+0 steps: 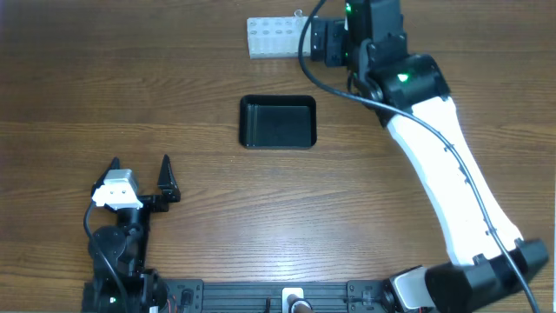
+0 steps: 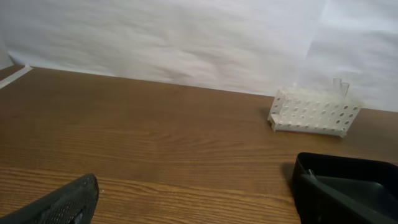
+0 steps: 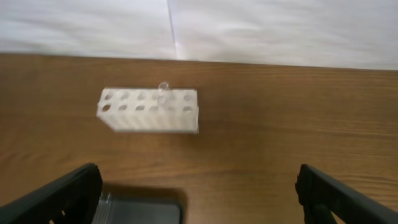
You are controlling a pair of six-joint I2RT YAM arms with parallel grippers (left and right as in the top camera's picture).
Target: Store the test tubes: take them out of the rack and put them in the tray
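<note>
Test tube (image 1: 298,15) upright in its rack (image 1: 276,37), both grippers empty.

Seen from above, the white rack stands at 12 o'clock from the black tray (image 1: 278,100), a strip of bare wooden table (image 1: 130,78) between them. The one clear tube I can make out sits in the rack's far row, toward its 3 o'clock end, its rim poking above the holes. The right gripper (image 3: 199,199) hangs above the table at about 1 o'clock from the tray, fingers spread wide, holding nothing, with the rack straight ahead of it and the tray's edge just below. The left gripper (image 1: 141,169) sits low at 8 o'clock from the tray, well apart from it, also spread wide and empty.
</note>
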